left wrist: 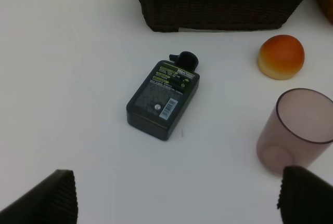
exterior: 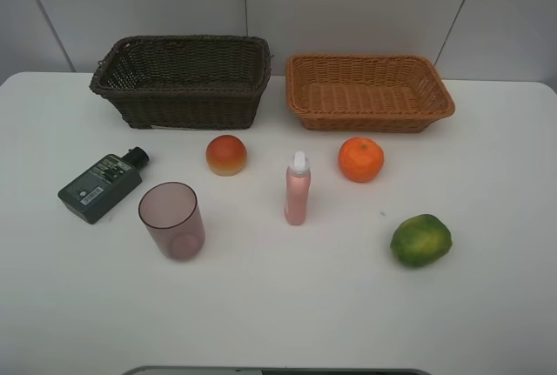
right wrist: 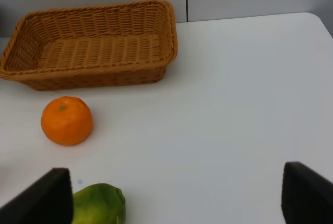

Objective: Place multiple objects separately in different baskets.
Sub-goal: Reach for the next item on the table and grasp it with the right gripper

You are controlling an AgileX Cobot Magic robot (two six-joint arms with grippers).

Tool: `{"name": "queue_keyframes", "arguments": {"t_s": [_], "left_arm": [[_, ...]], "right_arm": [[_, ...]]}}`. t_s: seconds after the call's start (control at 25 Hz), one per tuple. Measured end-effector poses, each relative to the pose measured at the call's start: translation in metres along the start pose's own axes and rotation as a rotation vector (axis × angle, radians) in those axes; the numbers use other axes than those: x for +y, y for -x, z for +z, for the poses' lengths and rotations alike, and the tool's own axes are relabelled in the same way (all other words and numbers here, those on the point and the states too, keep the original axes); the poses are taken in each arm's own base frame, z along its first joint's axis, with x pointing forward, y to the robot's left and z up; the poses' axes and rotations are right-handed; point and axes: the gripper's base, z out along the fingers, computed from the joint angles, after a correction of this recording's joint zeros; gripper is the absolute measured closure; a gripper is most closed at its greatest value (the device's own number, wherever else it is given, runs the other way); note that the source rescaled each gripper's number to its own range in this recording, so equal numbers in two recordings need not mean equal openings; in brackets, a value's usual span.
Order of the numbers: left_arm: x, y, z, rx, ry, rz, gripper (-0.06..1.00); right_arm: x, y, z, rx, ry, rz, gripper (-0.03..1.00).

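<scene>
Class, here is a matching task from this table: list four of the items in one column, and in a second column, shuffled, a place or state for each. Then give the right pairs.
Column one:
1 dark-green bottle
2 pink cup
3 tangerine
4 green fruit

Column two:
A just in front of the orange-tan basket
B lying flat, farthest left
C standing upright, mouth up
D alone at the front right

Pairs: 1-B; 2-C; 3-A; 4-D

Not much robot showing tbh: left gripper (left wrist: pixel 177 185) has two black pads (left wrist: pixel 49 200) with fine ribbed texture, right gripper (right wrist: pixel 174 182) same deal, chunky matte black, squared-off tips.
</scene>
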Motion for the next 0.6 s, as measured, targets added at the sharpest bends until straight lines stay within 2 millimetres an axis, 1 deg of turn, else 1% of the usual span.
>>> {"name": "queue_keyframes", "arguments": {"t_s": [0.6], "left_arm": [[0.0000, 0.0000, 0.0000, 0.000, 0.000, 0.000, -0.04]], "right_arm": [[0.0000, 0.0000, 0.0000, 0.000, 0.000, 0.000, 0.14]]}}
